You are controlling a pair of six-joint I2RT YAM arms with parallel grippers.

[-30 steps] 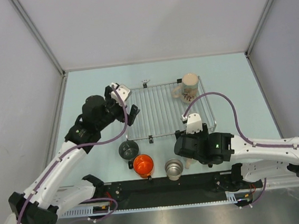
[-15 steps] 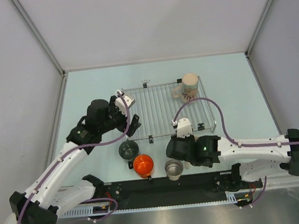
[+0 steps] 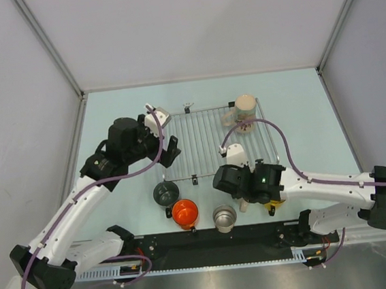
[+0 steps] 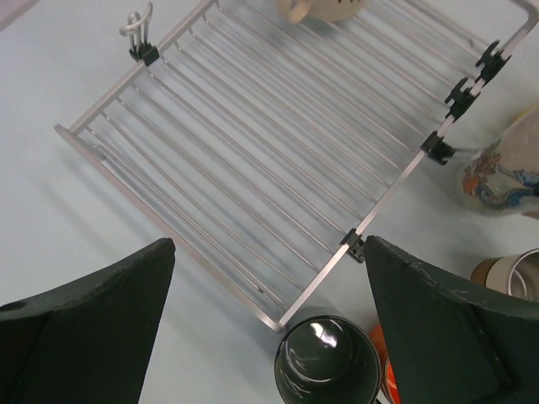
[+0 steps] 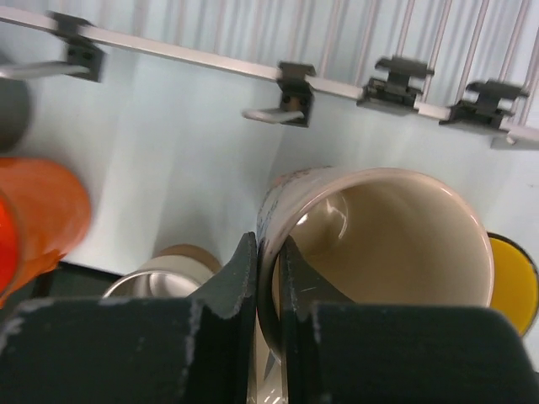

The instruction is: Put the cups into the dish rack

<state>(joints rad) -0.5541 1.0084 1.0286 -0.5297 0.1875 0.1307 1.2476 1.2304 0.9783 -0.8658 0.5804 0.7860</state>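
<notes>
the right gripper (image 5: pixel 268 249) is clamped on the wall of a cream ceramic mug with a printed side (image 5: pixel 383 244). one dark finger is inside the rim and one outside, with only the mug's wall between them. in the right wrist view this cream ceramic mug fills the lower middle of the frame, over the pale blue-green table (image 5: pixel 194 143). it lies just below the near bar of the flat silver wire dish rack (image 5: pixel 210 52), which runs across the top of the frame with its black clips. whether the mug's base rests on the table or is slightly lifted i cannot tell from this angle. a yellow mug (image 5: pixel 515 284) peeks out at the right edge, right beside the held one. a shiny steel mug (image 5: pixel 168 268) sits at lower left and an orange mug (image 5: pixel 38 215) at the far left.

the left gripper (image 4: pixel 269 244) is spread wide apart, its two dark fingers at the lower corners of the left wrist view. it hangs above the lower corner of the rack. a dark grey-green mug (image 4: pixel 328 362) stands upright on the table at bottom centre, just off the rack's edge.

in the overhead view a second cream mug (image 3: pixel 245 111) stands on the rack at its upper right corner. the dark grey-green, orange and steel mugs lie in a loose row on the table below the rack, in the lower middle of the frame.
</notes>
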